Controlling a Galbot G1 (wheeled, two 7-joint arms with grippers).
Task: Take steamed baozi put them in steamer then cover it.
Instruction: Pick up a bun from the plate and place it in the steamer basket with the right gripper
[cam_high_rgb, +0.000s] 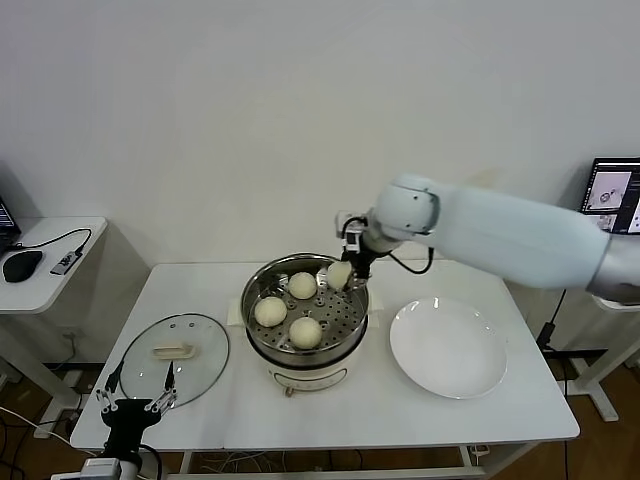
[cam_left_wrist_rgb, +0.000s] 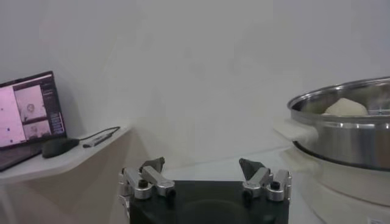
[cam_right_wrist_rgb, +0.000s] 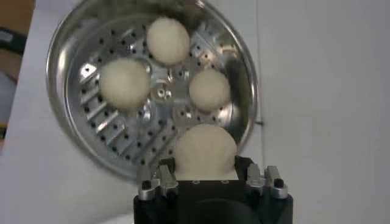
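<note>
The right gripper (cam_right_wrist_rgb: 205, 176) is clamping the fourth baozi (cam_right_wrist_rgb: 205, 152) over the steamer (cam_high_rgb: 256, 290) rim; its fingertips are hiding behind the bun. Three baozi (cam_high_rgb: 287, 310) are lying on the tray inside. The left gripper (cam_left_wrist_rgb: 203, 172), jaws apart, is waiting near the glass lid (cam_high_rgb: 178, 355) beside the steamer. No writing is readable.

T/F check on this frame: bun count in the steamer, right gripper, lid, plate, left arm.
1. Three cream-white dough buns lie on the perforated tray of the round shiny steel steamer. True.
2. The right gripper is empty. False: it is shut on a fourth bun above the steamer's rim.
3. The round glass lid covers the steamer. False: it lies on the table beside it.
4. The flat white plate holds no buns. True.
5. The left gripper is open, near the lid. True.
</note>
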